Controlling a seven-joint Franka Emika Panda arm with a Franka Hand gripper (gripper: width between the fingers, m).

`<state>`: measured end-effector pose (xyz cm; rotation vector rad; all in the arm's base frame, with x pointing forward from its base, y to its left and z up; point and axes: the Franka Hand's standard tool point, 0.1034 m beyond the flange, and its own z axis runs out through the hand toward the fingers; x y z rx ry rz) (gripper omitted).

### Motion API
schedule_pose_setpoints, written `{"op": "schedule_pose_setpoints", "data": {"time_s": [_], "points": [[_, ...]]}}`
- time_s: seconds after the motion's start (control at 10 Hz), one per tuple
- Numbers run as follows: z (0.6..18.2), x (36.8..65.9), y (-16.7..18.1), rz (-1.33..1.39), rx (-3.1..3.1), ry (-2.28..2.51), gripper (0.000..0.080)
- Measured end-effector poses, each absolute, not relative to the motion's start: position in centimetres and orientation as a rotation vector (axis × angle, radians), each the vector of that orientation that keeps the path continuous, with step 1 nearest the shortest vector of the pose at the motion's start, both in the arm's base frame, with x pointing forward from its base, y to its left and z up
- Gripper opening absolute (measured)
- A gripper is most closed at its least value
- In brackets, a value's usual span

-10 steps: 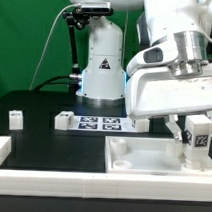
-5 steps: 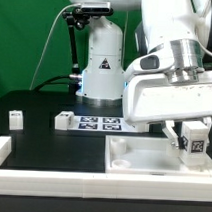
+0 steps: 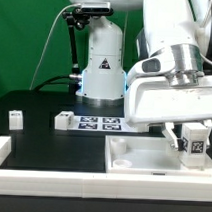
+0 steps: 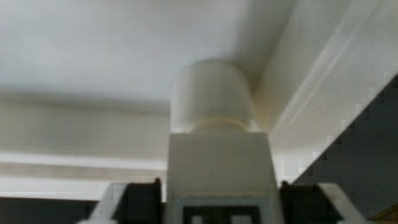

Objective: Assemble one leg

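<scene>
The exterior view is bright and evenly lit. The white arm [image 3: 170,92] stands out sharply against the black table [image 3: 52,142], and shadows are faint. Detail is coarse and slightly soft. The wrist view is dimmer, greyer and blurred throughout: the leg [image 4: 217,110], close to the lens, has soft edges.

- A large white panel [image 3: 137,161] with raised rims lies on the black table [image 3: 52,144], at about four o'clock in the exterior view; the wrist view shows its pale floor and rim [image 4: 107,60] close up.
- The marker board [image 3: 101,122] lies flat near the centre.
- A small white block [image 3: 63,119] sits just beside the board's nine o'clock end.
- Another small white block [image 3: 13,117] stands well apart, farther toward nine o'clock.
- A white border rail [image 3: 51,182] runs along six o'clock.
- A green backdrop [image 3: 27,41] fills ten o'clock.
</scene>
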<state>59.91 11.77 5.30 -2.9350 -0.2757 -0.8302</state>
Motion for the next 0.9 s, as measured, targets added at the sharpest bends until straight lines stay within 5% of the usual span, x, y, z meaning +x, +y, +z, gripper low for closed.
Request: {"op": "schedule_pose_setpoints", "data": {"time_s": [0.1,0.2,0.3,0.9], "points": [[5.3,59.9,11.8,-0.830,-2.935,-0.276,0.0502],[5.3,59.9,11.8,-0.830,-2.935,-0.276,0.0502],[5.3,59.9,11.8,-0.830,-2.935,-0.276,0.0617],[6.3,60.1,12.0,-0.832,-2.931,-0.254,0.0648]]}}
